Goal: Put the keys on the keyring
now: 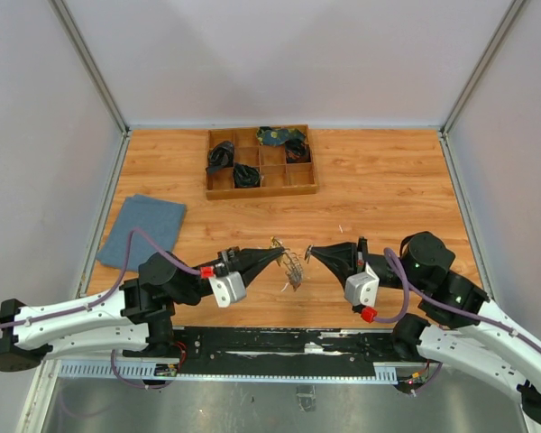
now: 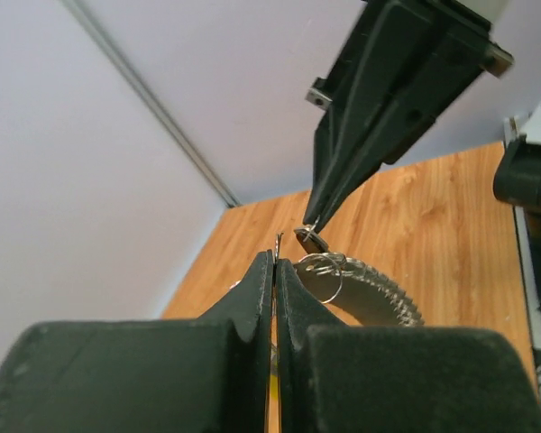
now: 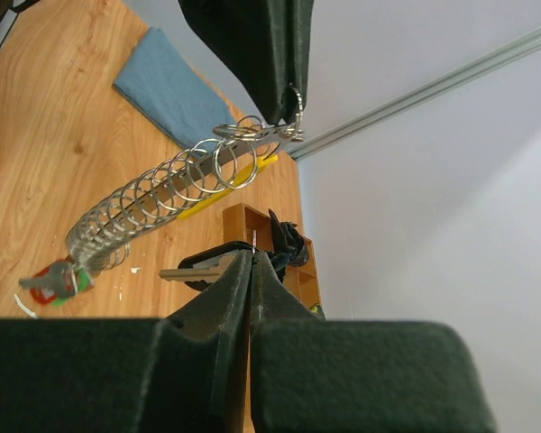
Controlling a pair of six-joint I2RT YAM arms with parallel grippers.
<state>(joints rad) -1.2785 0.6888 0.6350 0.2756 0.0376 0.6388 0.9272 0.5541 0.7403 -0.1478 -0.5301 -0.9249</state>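
My left gripper (image 1: 275, 256) is shut on the thin metal keyring (image 3: 252, 132) and holds it above the table. A silvery coil hangs from it, with red and green key heads at the low end and a yellow piece (image 3: 218, 191) beside the coil. My right gripper (image 1: 314, 253) is shut on a single key (image 3: 187, 272), its blade sticking out sideways. In the left wrist view this key (image 2: 311, 240) sits just beside the ring's top at my left fingertips (image 2: 276, 257). The two gripper tips nearly meet.
A wooden compartment tray (image 1: 261, 191) with dark items stands at the back centre. A blue cloth (image 1: 144, 230) lies at the left, also in the right wrist view (image 3: 176, 90). White walls enclose the table on three sides.
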